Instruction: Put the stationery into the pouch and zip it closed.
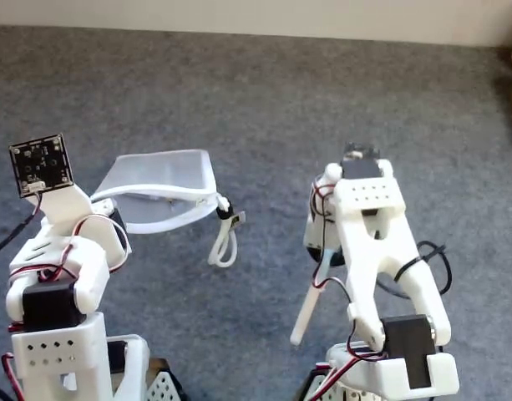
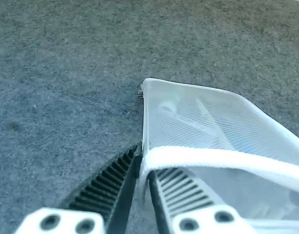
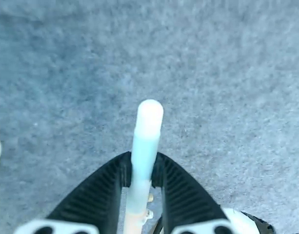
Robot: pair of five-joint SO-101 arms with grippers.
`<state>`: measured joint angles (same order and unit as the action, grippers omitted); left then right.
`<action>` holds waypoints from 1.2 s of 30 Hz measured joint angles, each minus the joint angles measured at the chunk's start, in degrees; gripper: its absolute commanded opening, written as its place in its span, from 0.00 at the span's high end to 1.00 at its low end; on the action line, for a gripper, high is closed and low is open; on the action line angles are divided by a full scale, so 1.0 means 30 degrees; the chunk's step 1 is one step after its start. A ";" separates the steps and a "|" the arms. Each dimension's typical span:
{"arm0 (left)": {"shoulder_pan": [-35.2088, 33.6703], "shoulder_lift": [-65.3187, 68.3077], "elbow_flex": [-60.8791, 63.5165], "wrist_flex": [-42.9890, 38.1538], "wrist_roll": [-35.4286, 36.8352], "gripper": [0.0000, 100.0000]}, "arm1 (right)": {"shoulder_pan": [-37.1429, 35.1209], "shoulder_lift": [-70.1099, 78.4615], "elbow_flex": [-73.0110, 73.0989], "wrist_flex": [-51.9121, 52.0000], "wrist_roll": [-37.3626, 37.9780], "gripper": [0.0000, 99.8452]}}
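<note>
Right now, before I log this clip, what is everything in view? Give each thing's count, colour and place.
pouch: one, translucent white mesh, left half of the carpet, mouth looks open, rim pinched by the left arm.
cord loop: one, white, at the pouch's zip end, lying on the carpet just right of the pouch.
pen-like stick: one, white, slanted above the carpet beside the right arm, clamped near one end.
carpet: one, grey, under everything.
left gripper: one, black ribbed fingers on a white body, shut on the pouch rim.
right gripper: one, black ribbed fingers on a white body, shut on the pen-like stick.
</note>
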<state>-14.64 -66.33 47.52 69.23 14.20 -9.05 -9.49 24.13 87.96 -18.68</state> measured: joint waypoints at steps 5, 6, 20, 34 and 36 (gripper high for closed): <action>0.0000 0.0000 0.0000 0.0000 0.0000 0.99 | -0.0059 0.0000 -0.2051 0.2022 0.0000 0.99; 0.0000 0.0000 0.0000 0.0000 0.0000 0.99 | -0.0205 0.0000 -0.2462 0.2403 0.0000 0.99; 0.0000 0.0000 0.0000 0.0000 0.0000 0.99 | -0.3253 -0.3165 -0.4542 0.3751 0.0000 0.99; 0.0000 0.0000 0.0000 0.0000 0.0000 0.99 | -0.5392 -0.8410 -0.4571 0.1436 0.0117 0.99; 0.0000 0.0000 0.0000 0.0000 0.0000 0.99 | -0.5919 -0.9201 -0.4571 0.0557 0.0117 0.99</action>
<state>-14.64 -66.33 47.52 69.23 14.20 -26.81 -37.10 10.42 89.63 -18.33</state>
